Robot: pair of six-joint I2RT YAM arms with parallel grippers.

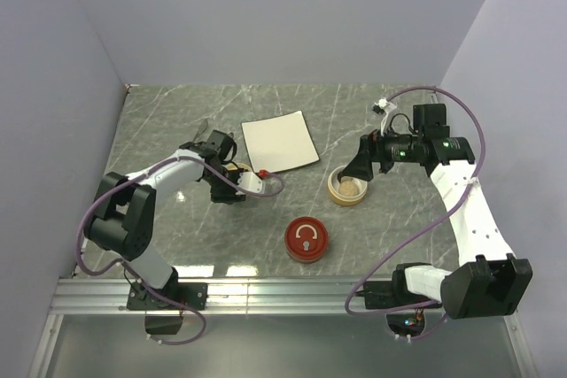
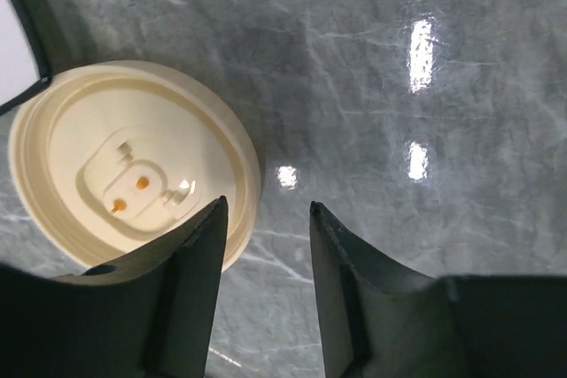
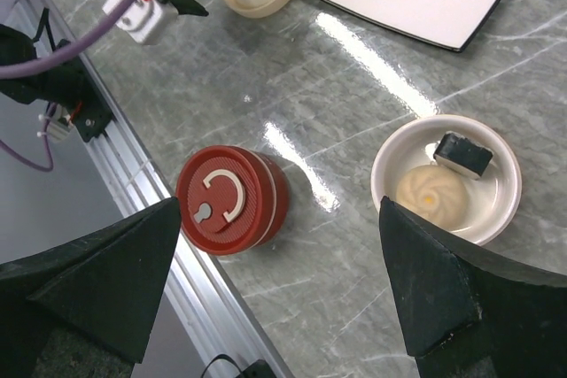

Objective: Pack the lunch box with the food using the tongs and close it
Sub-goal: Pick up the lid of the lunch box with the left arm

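Nearest the arm bases, a red round plastic container (image 1: 306, 239) with a white hook mark on its top sits on the grey marbled table (image 1: 390, 219), apart from everything else; its sides are ridged.

A little beyond it and to the right stands a cream round plastic bowl (image 3: 496, 210), the open part of the lunch box. Two pieces of the food lie inside it: a beige ball-shaped bun (image 3: 430, 194) with a swirl on top, and a dark-wrapped sushi roll (image 3: 462, 152). The roll lies against the bun's far side, close to the bowl's wall. The right gripper (image 3: 282, 210) hangs above the table just beyond the bowl; its two black fingers are spread wide, with nothing between them.

At about the same depth on the left, the left gripper (image 2: 266, 205) points down at the table beside a cream round plastic lid (image 2: 133, 165), which lies underside up with a raised block and two small orange dots at its middle. The black fingers stand at a narrow gap, neither wide nor closed, and bare table shows between them. The lid's rim runs under the inner edge of the finger on its side; whether that finger touches the rim cannot be told.

Farthest back, a white square plate (image 1: 279, 141) with a thin dark edge lies flat on the table, between the two grippers; one corner is just beside the cream lid.
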